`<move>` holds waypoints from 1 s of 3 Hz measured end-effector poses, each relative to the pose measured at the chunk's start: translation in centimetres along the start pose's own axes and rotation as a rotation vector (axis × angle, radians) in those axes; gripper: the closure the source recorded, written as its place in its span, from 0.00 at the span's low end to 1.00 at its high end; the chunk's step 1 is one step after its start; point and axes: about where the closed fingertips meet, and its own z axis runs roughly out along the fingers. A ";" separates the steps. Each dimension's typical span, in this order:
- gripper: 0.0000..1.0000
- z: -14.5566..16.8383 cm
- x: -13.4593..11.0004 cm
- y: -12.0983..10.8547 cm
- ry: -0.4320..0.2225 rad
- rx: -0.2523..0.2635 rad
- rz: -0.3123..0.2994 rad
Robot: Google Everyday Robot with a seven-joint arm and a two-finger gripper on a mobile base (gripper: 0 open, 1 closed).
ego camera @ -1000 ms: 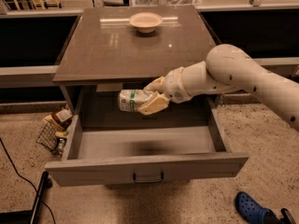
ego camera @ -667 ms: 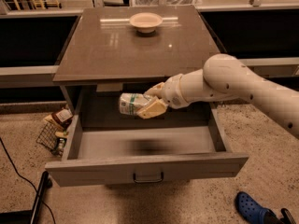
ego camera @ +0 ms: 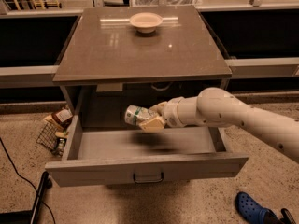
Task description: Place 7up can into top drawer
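Note:
The top drawer [ego camera: 145, 171] is pulled open, a wide shallow grey box with a flat front panel and a small dark bar handle [ego camera: 148, 178]. My gripper [ego camera: 150, 117] reaches in from the right on a white arm and is shut on the 7up can [ego camera: 136, 115], a whitish can with green markings held on its side. The can hangs inside the drawer opening, a little above the drawer floor, and casts a shadow on it.
A pale round bowl [ego camera: 145, 22] sits at the back of the grey tabletop [ego camera: 140, 50]. A wire basket with snack packets [ego camera: 57, 129] stands on the floor left of the drawer. A blue shoe [ego camera: 254, 209] lies at the lower right. A dark cable runs along the floor at left.
My gripper has moved the can lower, down into the drawer opening and closer to the drawer floor. The drawer and bowl have not moved.

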 end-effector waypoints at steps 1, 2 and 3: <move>0.81 1.6 2.9 -1.6 0.025 0.033 0.043; 0.58 2.7 4.9 -2.8 0.037 0.037 0.070; 0.35 3.2 5.8 -3.5 0.043 0.036 0.082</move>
